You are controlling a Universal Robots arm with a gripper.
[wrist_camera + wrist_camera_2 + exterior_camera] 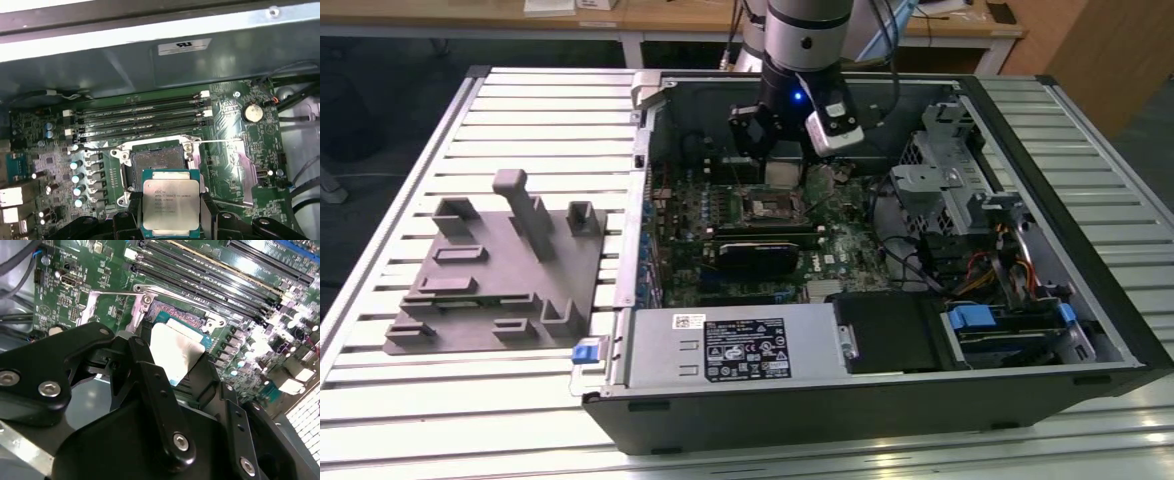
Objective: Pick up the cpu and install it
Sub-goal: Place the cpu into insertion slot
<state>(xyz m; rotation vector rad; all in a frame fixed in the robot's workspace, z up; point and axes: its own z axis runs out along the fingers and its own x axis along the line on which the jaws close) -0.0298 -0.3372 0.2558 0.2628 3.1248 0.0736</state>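
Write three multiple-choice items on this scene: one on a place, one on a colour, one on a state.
1. Where does the grey fixture plate lie?
A. On the wooden desk behind
B. On the slatted table, at the exterior view's left of the computer case
C. On the arm

2. What colour is the circuit board?
A. Red
B. White
C. Green

3. How is the hand?
A. Shut on the chip
B. Open and empty
C. Shut on a cable

Key:
1 B: the plate sits on the slats beside the case.
2 C: green shows in both wrist views.
3 A: it clamps the silvery chip by its edges, near the socket.
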